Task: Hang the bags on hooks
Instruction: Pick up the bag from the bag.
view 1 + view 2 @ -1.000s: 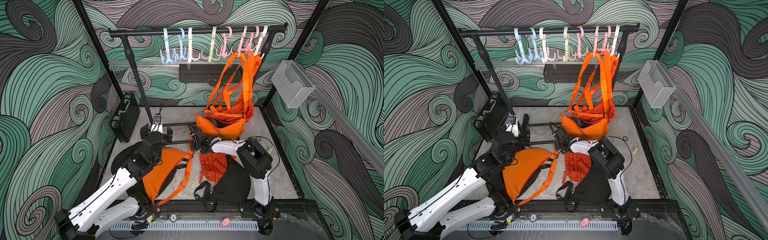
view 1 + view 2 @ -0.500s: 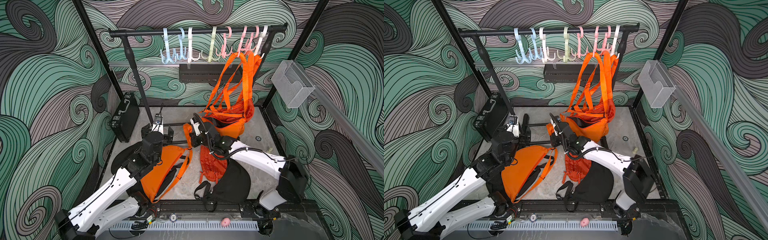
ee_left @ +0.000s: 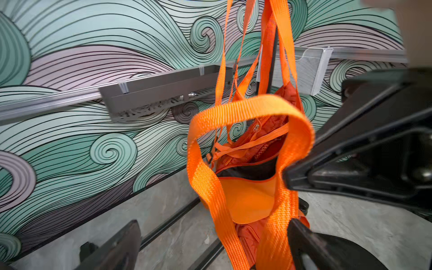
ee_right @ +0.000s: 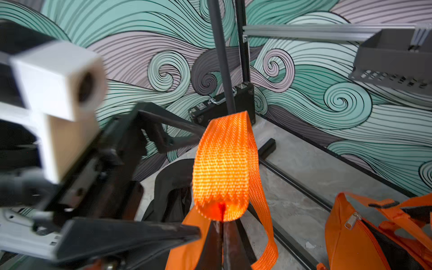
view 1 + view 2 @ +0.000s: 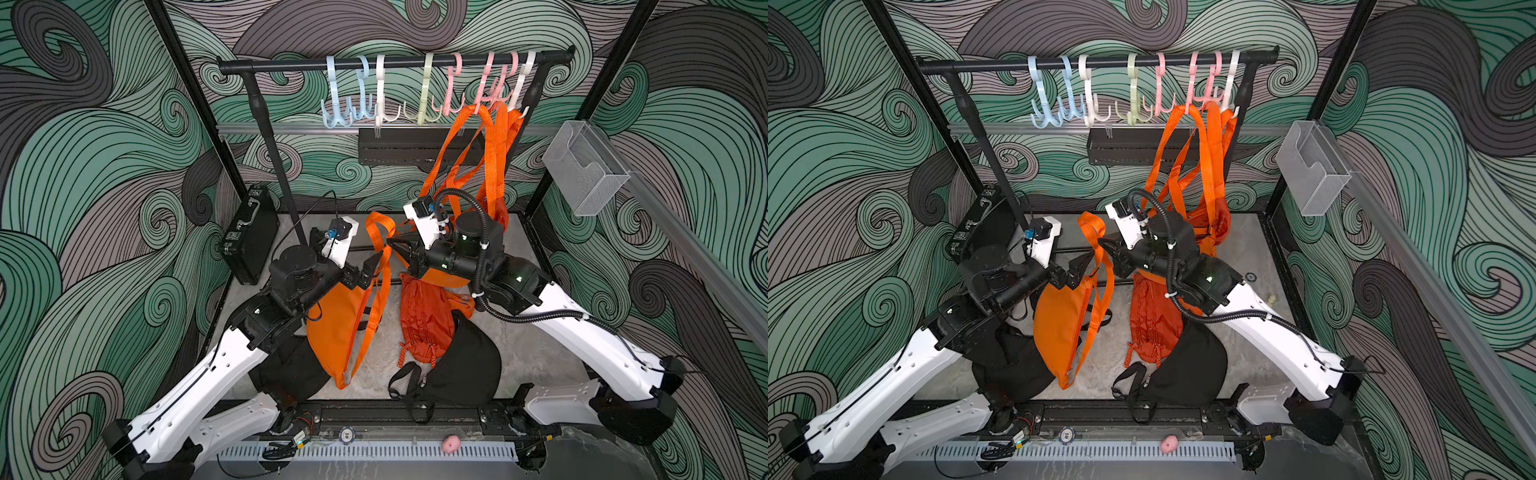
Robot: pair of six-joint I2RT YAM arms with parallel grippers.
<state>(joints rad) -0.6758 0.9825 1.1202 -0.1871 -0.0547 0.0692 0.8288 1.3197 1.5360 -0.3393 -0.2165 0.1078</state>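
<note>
My left black parallel gripper (image 5: 371,269) gapes wide open — my right black parallel gripper (image 5: 395,247) faces it, pinched shut on an orange strap; both white forearms (image 5: 216,374) slant inward.

Here we are in a robotics lab, inside a purpose-built test cell. Two white-and-black robot arms, the left arm (image 5: 208,374) and the right arm (image 5: 590,340), are mounted on a black base rail (image 5: 374,415) at the front edge, with a slotted cable duct (image 5: 374,451) just below. Black frame posts (image 5: 189,83) box the space in. Printed swirl-pattern walls (image 5: 104,166) close it off. An aluminium rail (image 5: 291,129) crosses the back wall and carries a perforated black tray (image 5: 395,145). A wire-mesh holder (image 5: 582,170) is fixed on the side wall. A black clothes bar (image 5: 282,65) strung with pastel hooks (image 5: 424,91) stands over the grey stone-look floor (image 5: 536,357).
</note>
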